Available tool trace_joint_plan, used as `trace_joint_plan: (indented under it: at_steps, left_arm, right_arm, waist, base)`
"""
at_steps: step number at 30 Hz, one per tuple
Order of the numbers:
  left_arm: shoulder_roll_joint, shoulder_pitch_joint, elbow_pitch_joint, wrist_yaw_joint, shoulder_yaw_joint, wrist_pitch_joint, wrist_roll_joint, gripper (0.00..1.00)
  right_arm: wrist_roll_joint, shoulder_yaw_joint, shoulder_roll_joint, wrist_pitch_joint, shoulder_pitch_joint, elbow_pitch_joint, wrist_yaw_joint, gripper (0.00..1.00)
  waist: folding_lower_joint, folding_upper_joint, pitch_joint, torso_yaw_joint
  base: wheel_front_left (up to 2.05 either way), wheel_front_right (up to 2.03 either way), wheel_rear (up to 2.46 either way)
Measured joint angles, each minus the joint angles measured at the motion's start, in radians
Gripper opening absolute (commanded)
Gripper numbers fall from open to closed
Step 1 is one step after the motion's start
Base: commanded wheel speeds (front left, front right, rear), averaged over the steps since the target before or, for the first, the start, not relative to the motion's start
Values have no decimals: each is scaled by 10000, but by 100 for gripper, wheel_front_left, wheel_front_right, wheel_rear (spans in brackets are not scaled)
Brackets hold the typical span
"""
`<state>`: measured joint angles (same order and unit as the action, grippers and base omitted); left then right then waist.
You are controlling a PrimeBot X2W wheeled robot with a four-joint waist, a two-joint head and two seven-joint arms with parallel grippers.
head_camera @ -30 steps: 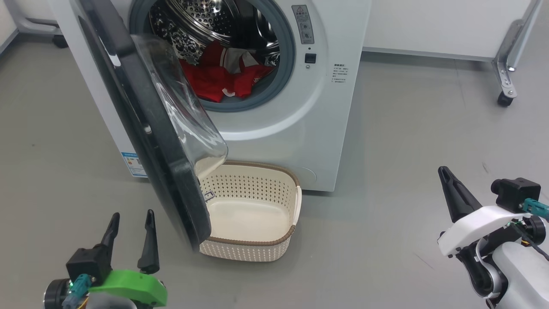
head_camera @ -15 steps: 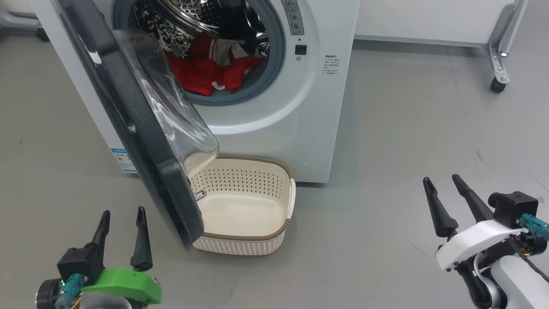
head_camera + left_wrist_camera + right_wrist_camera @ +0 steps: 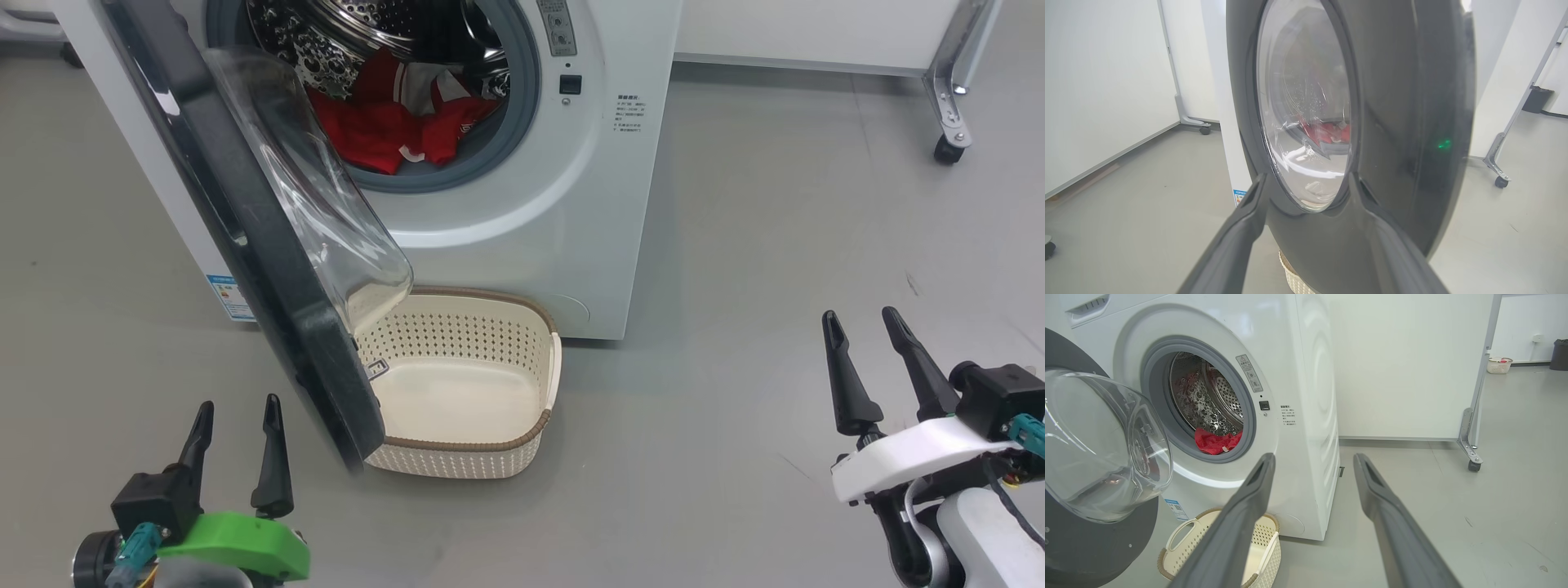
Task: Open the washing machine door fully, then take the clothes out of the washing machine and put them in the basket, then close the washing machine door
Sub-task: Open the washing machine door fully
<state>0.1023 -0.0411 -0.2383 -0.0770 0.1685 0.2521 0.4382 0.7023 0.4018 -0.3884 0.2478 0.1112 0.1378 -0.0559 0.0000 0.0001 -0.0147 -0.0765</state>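
Note:
The white washing machine (image 3: 522, 204) (image 3: 1306, 375) stands ahead with its door (image 3: 269, 237) (image 3: 1392, 102) (image 3: 1094, 457) swung partly open toward me, black rim edge-on and clear bowl bulging right. Red clothes (image 3: 384, 122) (image 3: 1214, 442) lie in the steel drum. The cream basket (image 3: 478, 445) (image 3: 1180, 547) sits on the floor in front of the machine, empty, its left end under the door. My left gripper (image 3: 237, 412) (image 3: 1306, 179) is open, just short of the door's outer face. My right gripper (image 3: 861, 318) (image 3: 1312, 459) is open, off to the right, holding nothing.
A white partition on a metal leg with castor wheels (image 3: 947, 147) (image 3: 1472, 463) stands right of the machine. Another small basket (image 3: 1498, 364) and a dark bin (image 3: 1559, 354) are far back. Grey floor (image 3: 775, 245) lies between my right gripper and the machine.
My right gripper's fingers have spread from shut to open. The head view has shifted a little, so the machine sits further left and higher.

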Motion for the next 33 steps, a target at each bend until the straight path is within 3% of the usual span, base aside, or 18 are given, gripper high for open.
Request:
trace_joint_plan:
  at_steps: [13, 33]
  left_arm:
    - [-150, 1, 23, 119, -13, 0, -102, 100]
    - [-228, 1, -81, 255, -67, 0, -278, 100]
  right_arm:
    - [-836, -650, 466, 0, -721, -617, 23, 100]
    - [-1521, -1103, 807, 0, -1252, -690, 380, 100]
  waist:
    - [0, 0, -131, -82]
    - [-1, 0, -98, -179]
  base:
    - [0, 0, 0]
    - [0, 0, 0]
